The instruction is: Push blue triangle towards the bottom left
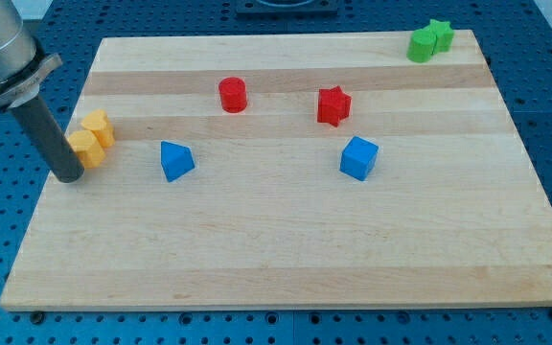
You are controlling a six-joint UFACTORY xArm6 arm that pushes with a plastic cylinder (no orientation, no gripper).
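The blue triangle (pixel 175 160) lies on the wooden board (pixel 286 249) left of centre. My tip (pixel 68 177) stands at the board's left edge, well to the left of the blue triangle and slightly lower in the view. It is right next to the lower yellow block (pixel 85 148), on its left side. Whether it touches that block I cannot tell.
A second yellow block (pixel 98 126) sits just above the first. A red cylinder (pixel 232 94) and a red star (pixel 333 105) lie in the upper middle. A blue cube (pixel 358 158) is right of centre. Two green blocks (pixel 429 40) sit at the top right corner.
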